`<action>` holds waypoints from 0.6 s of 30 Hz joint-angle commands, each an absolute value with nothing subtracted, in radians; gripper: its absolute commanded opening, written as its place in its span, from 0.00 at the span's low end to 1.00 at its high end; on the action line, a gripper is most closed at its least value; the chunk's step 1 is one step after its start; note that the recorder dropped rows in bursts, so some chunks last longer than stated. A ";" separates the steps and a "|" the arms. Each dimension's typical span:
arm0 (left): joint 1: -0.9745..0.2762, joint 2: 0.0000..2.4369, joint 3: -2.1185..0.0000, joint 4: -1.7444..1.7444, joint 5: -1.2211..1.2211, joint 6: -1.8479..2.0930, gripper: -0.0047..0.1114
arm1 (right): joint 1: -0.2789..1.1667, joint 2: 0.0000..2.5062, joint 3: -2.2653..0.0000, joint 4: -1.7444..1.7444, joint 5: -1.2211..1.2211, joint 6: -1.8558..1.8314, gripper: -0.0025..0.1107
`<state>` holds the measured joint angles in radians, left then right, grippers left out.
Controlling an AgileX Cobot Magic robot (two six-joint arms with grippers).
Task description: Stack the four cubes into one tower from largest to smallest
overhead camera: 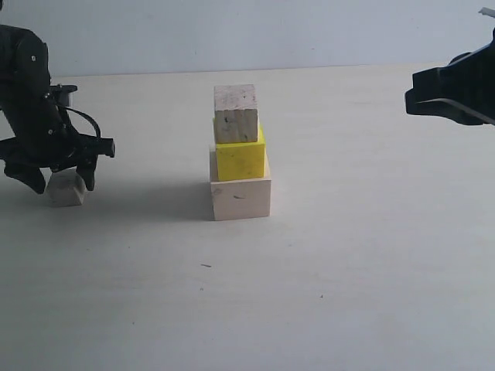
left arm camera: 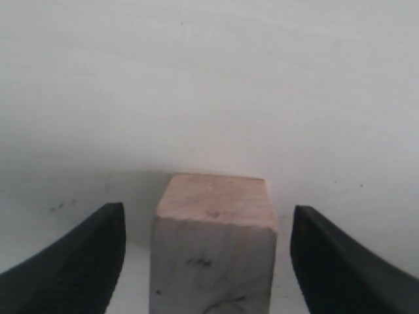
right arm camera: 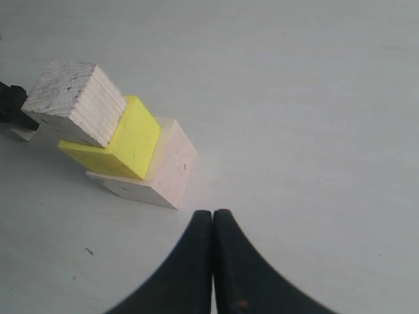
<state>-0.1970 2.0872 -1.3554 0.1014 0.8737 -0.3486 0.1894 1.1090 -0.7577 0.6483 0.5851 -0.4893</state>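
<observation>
Left gripper [overhead camera: 62,185], jaws spread and empty, straddles the last small cube [overhead camera: 66,190], well apart from the 3-cube tower [overhead camera: 240,151], a light, rigid wooden block probably best pinched across 2 opposite flat faces.

Bright yellow cube [overhead camera: 240,161], pale wooden neighbours

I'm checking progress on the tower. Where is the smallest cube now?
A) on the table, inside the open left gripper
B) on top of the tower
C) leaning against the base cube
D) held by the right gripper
A: the smallest cube sits on the table inside the open left gripper, apart from the three-cube tower.
</observation>
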 commanded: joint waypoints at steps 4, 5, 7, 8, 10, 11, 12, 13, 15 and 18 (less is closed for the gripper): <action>-0.200 2.084 -1.352 0.091 0.850 -0.348 0.63 | 0.186 1.105 -0.754 0.651 0.586 -0.497 0.02; -0.200 2.084 -1.352 0.091 0.850 -0.348 0.63 | 0.186 1.105 -0.754 0.654 0.586 -0.497 0.02; -0.196 2.084 -1.352 0.091 0.850 -0.348 0.63 | 0.186 1.105 -0.754 0.654 0.586 -0.497 0.02; -0.194 2.084 -1.352 0.091 0.845 -0.348 0.63 | 0.186 1.105 -0.754 0.654 0.586 -0.497 0.02; -0.184 2.084 -1.352 0.091 0.843 -0.348 0.63 | 0.186 1.105 -0.754 0.654 0.588 -0.497 0.02; -0.179 2.084 -1.352 0.091 0.843 -0.348 0.61 | 0.186 1.105 -0.754 0.654 0.588 -0.497 0.02; -0.179 2.084 -1.352 0.091 0.843 -0.343 0.59 | 0.186 1.105 -0.754 0.654 0.588 -0.497 0.02; -0.179 2.084 -1.352 0.091 0.843 -0.334 0.54 | 0.186 1.105 -0.754 0.654 0.588 -0.497 0.02; -0.179 2.084 -1.354 0.090 0.843 -0.321 0.49 | 0.186 1.105 -0.754 0.654 0.588 -0.497 0.02; -0.179 2.084 -1.367 0.090 0.853 -0.317 0.49 | 0.186 1.105 -0.754 0.656 0.588 -0.497 0.02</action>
<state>-0.1820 2.0872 -1.3554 0.0976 0.8526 -0.3256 0.1894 1.1090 -0.7577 0.6532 0.5851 -0.4893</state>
